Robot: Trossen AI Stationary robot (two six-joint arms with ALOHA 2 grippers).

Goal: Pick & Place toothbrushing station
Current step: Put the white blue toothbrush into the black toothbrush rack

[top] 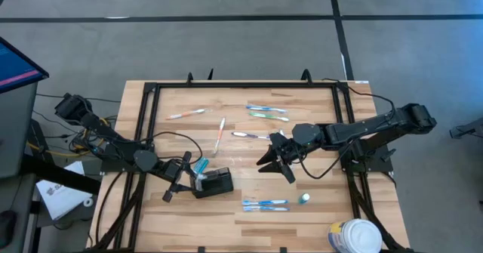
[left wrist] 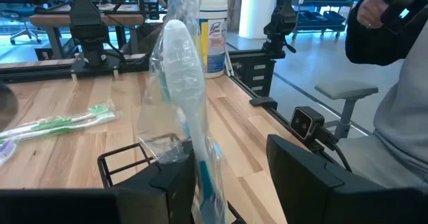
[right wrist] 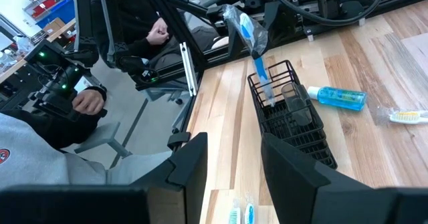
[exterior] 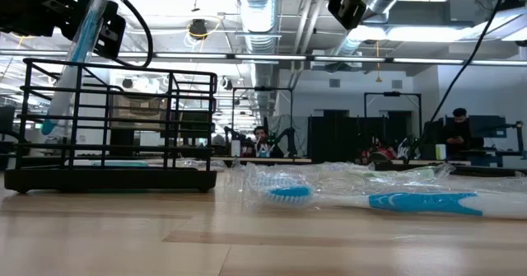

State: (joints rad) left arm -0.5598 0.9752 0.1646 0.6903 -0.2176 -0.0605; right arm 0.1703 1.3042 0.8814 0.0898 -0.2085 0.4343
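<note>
The toothbrushing station, a black wire holder, stands on the table's near left part; it also shows in the low view and the right wrist view. A wrapped blue-and-white toothbrush stands in it, leaning, its head up. My left gripper is open just left of the station, its fingers on either side of that toothbrush. My right gripper hangs open over the table's middle, right of the station, with nothing between its fingers. My left gripper comes in level from the table's left, and the wrapped toothbrush's handle runs down close beside one finger. I cannot tell whether that finger touches the wrapper. The toothbrush's lower end sits in the station.
A blue tube lies just beyond the station. Loose wrapped toothbrushes lie at the far middle, centre and near middle. A white round tub stands at the near right corner. A person sits beside the table.
</note>
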